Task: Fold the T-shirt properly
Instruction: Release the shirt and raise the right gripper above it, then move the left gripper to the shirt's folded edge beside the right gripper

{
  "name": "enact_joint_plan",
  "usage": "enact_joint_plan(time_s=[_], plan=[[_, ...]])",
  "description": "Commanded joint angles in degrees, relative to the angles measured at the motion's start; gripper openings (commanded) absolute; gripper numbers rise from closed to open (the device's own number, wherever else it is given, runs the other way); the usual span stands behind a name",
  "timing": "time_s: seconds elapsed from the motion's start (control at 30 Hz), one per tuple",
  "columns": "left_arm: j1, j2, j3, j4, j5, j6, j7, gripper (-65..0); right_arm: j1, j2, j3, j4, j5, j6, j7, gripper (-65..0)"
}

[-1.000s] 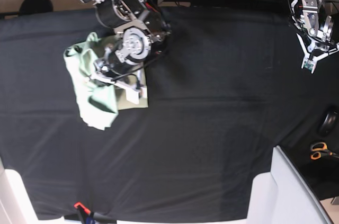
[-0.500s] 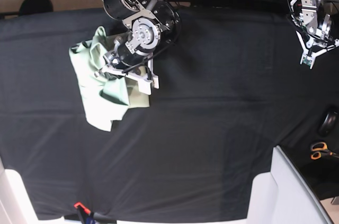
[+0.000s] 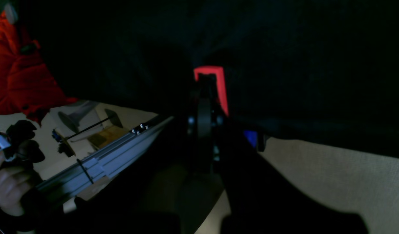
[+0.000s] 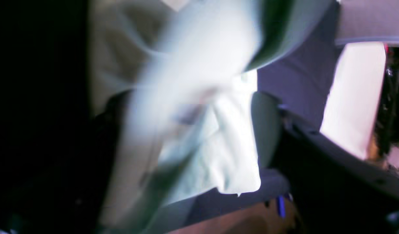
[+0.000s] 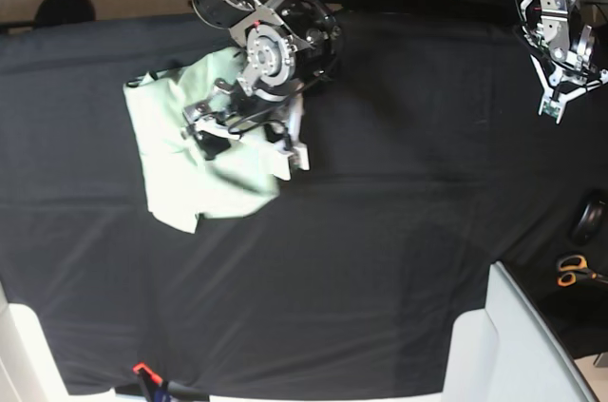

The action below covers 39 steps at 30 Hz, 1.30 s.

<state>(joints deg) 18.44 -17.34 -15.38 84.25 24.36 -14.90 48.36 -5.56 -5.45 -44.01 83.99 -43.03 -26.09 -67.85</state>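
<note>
Mint-green cloth, the T-shirt (image 5: 204,155), lies bunched into a rough rumpled block near the far left part of the bench (image 5: 399,231), on the black tablecloth (image 5: 380,183) that covers it. I read it as partly gathered rather than folded: the outline is uneven, one lower corner sticks out toward the near edge, and I can make out no clean sleeve or hem line. The right wrist view is blurred and shows pale fabric close up.

My right hand (image 5: 249,141) sits directly over the shirt's right half, and its fingers (image 5: 296,153) look spread, with one white pad out past the cloth's edge on the tablecloth. I cannot see any fabric pinched between them, so I judge it is not holding the shirt. My left hand (image 5: 560,103) hangs well apart near the far right corner, fingers together on nothing.

By my judgement, most of the task is left: the cloth would need to be flattened and squared up, then folded over itself with matching edges. Thin fabric like this may drag or crease when pulled.
</note>
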Motion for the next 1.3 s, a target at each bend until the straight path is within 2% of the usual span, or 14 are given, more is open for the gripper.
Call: enact_joint_plan(time_s=[0.0,0.33,0.47,0.6,0.67,0.73,0.87,0.93,1.0,1.1,1.17,1.2,1.27], plan=[[-0.11,-0.9,-0.4,0.81,0.83,0.7,-0.05,-65.0,0.51,-0.66,-0.52,1.86,0.26,-0.24,-0.41,-16.0],[-0.19,-0.9,-0.4,0.81,0.83,0.7,-0.05,-65.0,-1.16,-0.48,-3.86,19.79,8.34,-0.07,-2.43,-14.4],[-1.6,-0.81,-0.32,-0.07,0.83,0.7,-0.05,-65.0,-0.72,-0.39,-3.77,20.59,13.09,-0.07,-4.01,-14.2],[-2.13,-0.81,-0.32,-2.01,0.83,0.7,-0.05,-65.0,-0.9,0.22,-3.6,22.08,12.83,-0.24,-3.57,-14.2],[-2.39,-0.72,-0.32,-2.45,0.83,0.7,-0.05,-65.0,-1.07,1.54,-3.16,24.19,10.28,-0.24,-1.38,-14.4],[-2.39,0.33,-0.32,-2.18,0.83,0.52,-0.05,-65.0,-2.92,1.8,1.24,26.65,9.05,-0.24,1.96,-14.8],[-2.48,2.62,-0.32,-1.04,0.74,0.26,-0.23,-65.0,-7.05,1.8,9.86,28.23,9.22,0.02,11.28,-14.9],[-2.04,4.55,0.12,0.98,-0.49,-1.85,-0.67,-65.0,-9.78,1.8,13.28,28.15,10.98,0.11,16.03,-14.9],[-1.6,5.17,2.23,4.32,-4.54,-7.92,-0.05,-65.0,-12.15,2.07,17.33,28.15,16.34,1.25,20.25,-14.9],[-0.46,5.26,3.64,8.54,-14.29,-15.57,6.63,-65.0,-14.09,2.33,24.27,28.15,25.14,4.33,23.24,-14.9],[-0.19,4.99,3.82,11.09,-22.91,-18.29,10.5,-64.8,-14.53,2.33,28.49,28.06,28.83,6.44,23.59,-14.9],[-0.11,4.73,3.82,12.15,-27.22,-18.91,11.91,-61.8,-14.53,2.42,30.16,27.79,29.97,7.4,23.5,-14.9],[0.16,4.46,3.55,13.91,-37.77,-19.35,14.28,-51.2,-14.53,3.48,33.15,26.92,31.73,8.37,23.42,-14.9]])
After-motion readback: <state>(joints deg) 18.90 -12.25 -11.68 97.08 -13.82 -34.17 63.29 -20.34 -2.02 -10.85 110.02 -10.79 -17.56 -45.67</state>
